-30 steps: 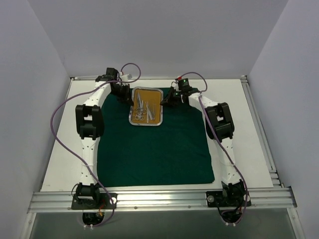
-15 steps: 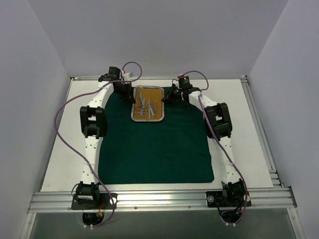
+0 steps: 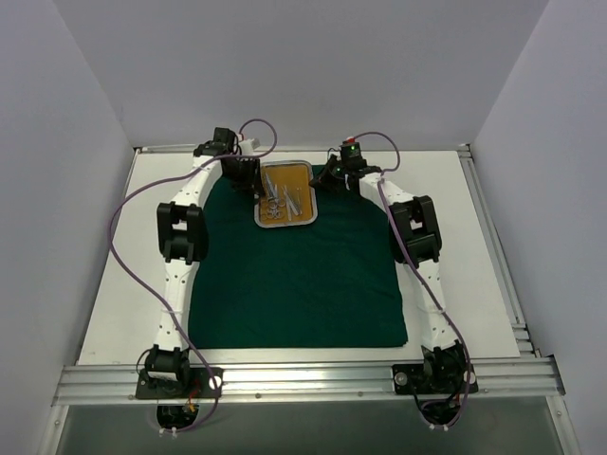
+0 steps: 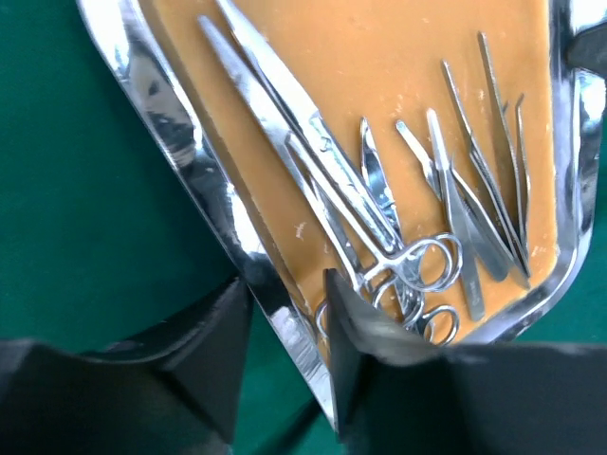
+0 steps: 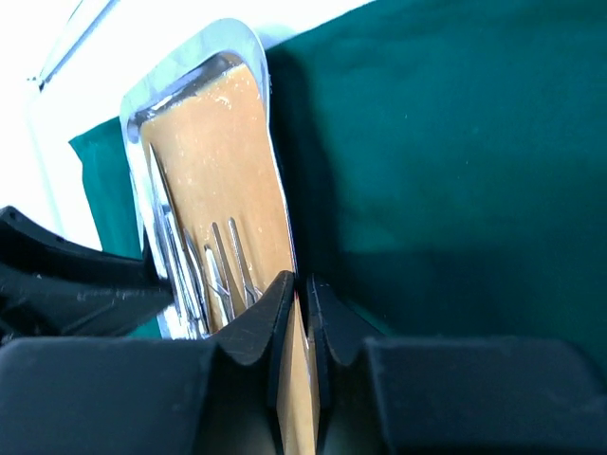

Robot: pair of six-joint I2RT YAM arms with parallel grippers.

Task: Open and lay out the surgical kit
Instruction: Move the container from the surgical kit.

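Note:
The steel tray (image 3: 302, 180) with its orange-brown floor sits at the back middle of the spread dark green cloth (image 3: 294, 284). Several silver scissor-handled instruments and tweezers (image 3: 280, 197) lie in it. My left gripper (image 3: 254, 185) is on the tray's left rim; in the left wrist view its jaws (image 4: 289, 332) straddle the rim (image 4: 180, 142), one finger inside by the instruments (image 4: 379, 218). My right gripper (image 3: 321, 182) is shut on the right rim; in the right wrist view (image 5: 302, 289) the fingers pinch the tray's edge (image 5: 218, 142).
The green cloth (image 5: 455, 171) covers the middle of the white table (image 3: 474, 265). A rail runs along the table's back edge (image 3: 417, 150) just behind the tray. White walls close in on the left, right and back.
The tray has moved toward the back of the table and a little to the right, with both grippers moving along on its rims. The cloth stays flat.

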